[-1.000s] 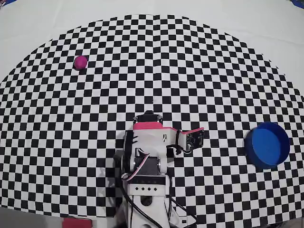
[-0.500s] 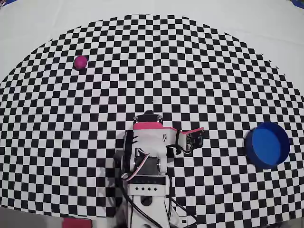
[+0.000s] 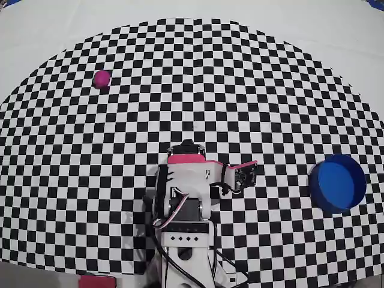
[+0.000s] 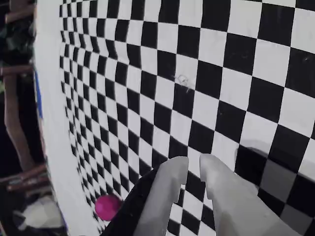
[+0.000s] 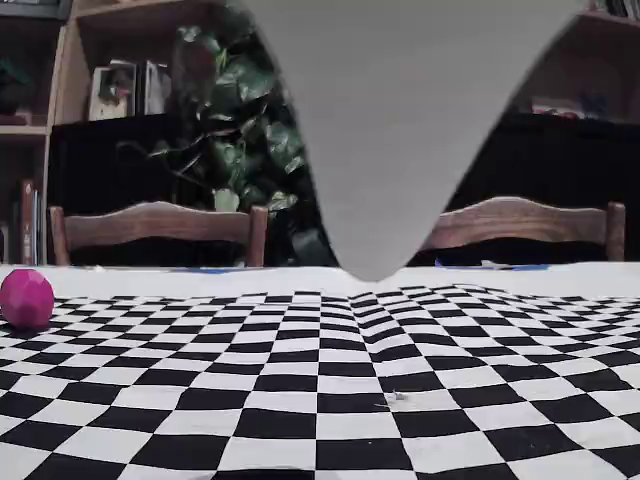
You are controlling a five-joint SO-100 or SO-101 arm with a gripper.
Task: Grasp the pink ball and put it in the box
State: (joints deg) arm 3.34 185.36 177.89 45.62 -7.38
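The pink ball (image 3: 102, 78) lies on the checkered cloth at the far left in the overhead view, well away from the arm. It also shows in the wrist view as a pink ball (image 4: 107, 206) left of the fingers, and in the fixed view as a pink ball (image 5: 26, 298) at the left edge. The box (image 3: 338, 183), a round blue cup, stands at the right. My gripper (image 3: 246, 174) hovers near the arm's base, between ball and box. In the wrist view the gripper (image 4: 193, 164) holds nothing, with only a narrow slit between its grey fingertips.
The arm's folded body (image 3: 186, 192) and its cables sit at the near middle of the checkered cloth (image 3: 198, 90). A grey wedge (image 5: 390, 120) hangs from the top of the fixed view. Wooden chairs (image 5: 160, 225) and shelves stand beyond the table's far edge.
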